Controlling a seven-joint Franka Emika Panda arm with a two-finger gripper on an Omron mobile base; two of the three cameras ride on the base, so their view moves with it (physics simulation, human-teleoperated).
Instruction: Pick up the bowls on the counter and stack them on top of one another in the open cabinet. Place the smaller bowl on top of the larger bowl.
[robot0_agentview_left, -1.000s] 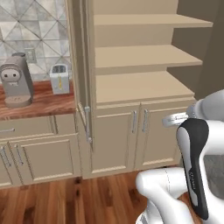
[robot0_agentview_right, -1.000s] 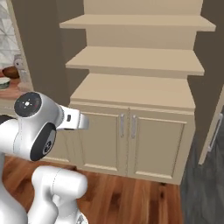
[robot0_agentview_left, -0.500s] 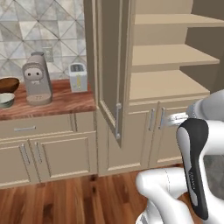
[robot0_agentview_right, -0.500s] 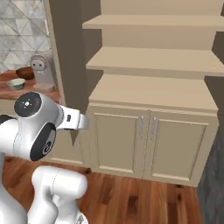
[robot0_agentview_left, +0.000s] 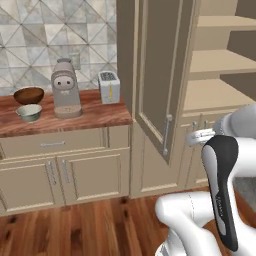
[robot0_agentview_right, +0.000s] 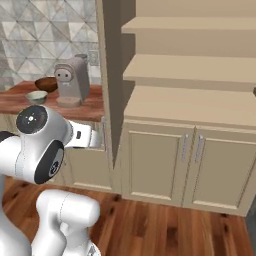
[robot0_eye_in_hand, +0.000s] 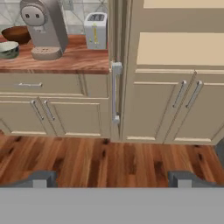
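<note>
Your claw (robot0_eye_in_hand: 112, 177) hangs wide apart and holds nothing, aimed at the wooden floor (robot0_eye_in_hand: 109, 159) before the cabinet (robot0_eye_in_hand: 175, 48). Well up and left of it, on the counter (robot0_eye_in_hand: 74, 59), the brown bowl (robot0_eye_in_hand: 16, 33) sits behind the pale bowl (robot0_eye_in_hand: 8, 49), both left of the coffee machine (robot0_eye_in_hand: 43, 26).

Counter (robot0_agentview_left: 95, 117) was reddish wood-grain, smooth. Larger bowl (robot0_agentview_left: 28, 94) looked glossy brown; smaller bowl (robot0_agentview_left: 29, 112) pale, glazed. Open cabinet (robot0_agentview_right: 200, 107) matt tan; handles (robot0_eye_in_hand: 115, 93) brushed metal.
</note>
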